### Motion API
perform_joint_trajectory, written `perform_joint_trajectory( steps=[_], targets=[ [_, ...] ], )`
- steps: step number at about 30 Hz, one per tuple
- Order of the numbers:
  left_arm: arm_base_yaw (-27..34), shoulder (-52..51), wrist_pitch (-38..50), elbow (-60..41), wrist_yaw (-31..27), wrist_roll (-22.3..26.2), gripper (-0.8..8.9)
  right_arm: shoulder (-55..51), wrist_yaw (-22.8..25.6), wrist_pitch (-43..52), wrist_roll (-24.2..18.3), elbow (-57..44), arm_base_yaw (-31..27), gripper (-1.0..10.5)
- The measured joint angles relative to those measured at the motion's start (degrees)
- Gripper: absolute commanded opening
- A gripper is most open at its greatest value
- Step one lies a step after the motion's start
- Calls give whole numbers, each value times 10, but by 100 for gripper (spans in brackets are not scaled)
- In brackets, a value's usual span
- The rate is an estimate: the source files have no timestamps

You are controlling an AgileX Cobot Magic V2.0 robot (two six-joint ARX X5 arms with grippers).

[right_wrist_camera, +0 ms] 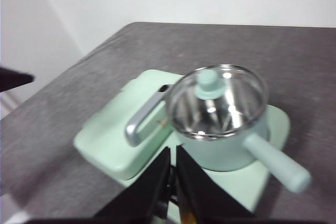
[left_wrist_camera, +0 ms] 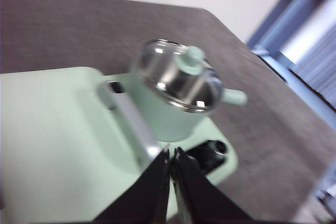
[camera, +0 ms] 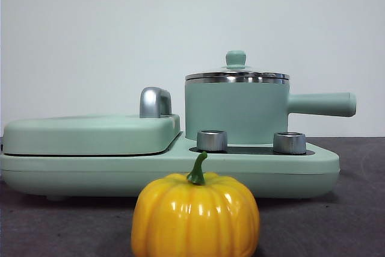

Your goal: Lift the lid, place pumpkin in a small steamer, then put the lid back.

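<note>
The round clear glass lid point(camera: 237, 75) with its shiny steel rim and small mint-green knob sits closed on the small steamer point(camera: 236, 111), a mint-green cylindrical pot with a steel rim whose long straight handle points to the right in the front view. The steamer stands on the right part of a mint-green cooking base point(camera: 301, 170), behind two short metal control knobs point(camera: 212, 140). To its left on the same base lies a wide flat mint-green griddle cover point(camera: 90, 133) with a chrome handle point(camera: 154, 102). The small glossy yellow-orange ribbed pumpkin point(camera: 195, 215) with a curved green stem rests on the dark grey desk point(camera: 355, 209) in front of the base, apart from it and nearest the front camera.

The left gripper point(left_wrist_camera: 171, 156) is held high and back from the base, out of the front view, its black jaws together and holding nothing. The right gripper point(right_wrist_camera: 172, 153) is held high and back from the steamer, also out of the front view, jaws likewise together and empty.
</note>
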Motion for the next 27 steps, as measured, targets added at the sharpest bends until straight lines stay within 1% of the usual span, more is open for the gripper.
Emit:
perform_joint_trajectory(
  steps=[2,5,9,13,15,16,17,19,21,22,23,24,27],
  targets=[
    [-11,16,-6,20,15,2,15,2,-18,-2,-4,2,0,14],
    [-27,30,-14,40,25,5,20,2,-31,-4,-9,2,0,14],
    [-42,30,-12,42,27,11,20,1,-33,-4,-11,2,0,15],
    [-44,30,-13,42,27,15,44,1,-32,-4,-11,2,0,16],
    [-44,30,-14,42,27,15,115,1,-32,-4,-11,2,0,16],
    [-44,30,-14,42,27,15,173,1,-32,-4,-11,2,0,19],
    [-44,30,-14,42,27,15,235,1,-32,-4,-11,2,0,46],
    [-44,30,-14,42,27,15,395,1,-32,-4,-12,2,0,188],
    [-44,30,-14,42,27,15,509,1,-31,-4,-13,2,0,343],
    [-44,30,-14,42,27,15,544,1,-29,-4,-13,2,0,409],
    [-44,30,-14,42,27,15,561,1,-29,-4,-13,2,0,448],
    [-44,30,-14,42,27,15,566,1,-29,-4,-13,2,0,469],
    [-44,30,-14,42,27,15,566,2,-29,-4,-13,2,0,470]
  ],
)
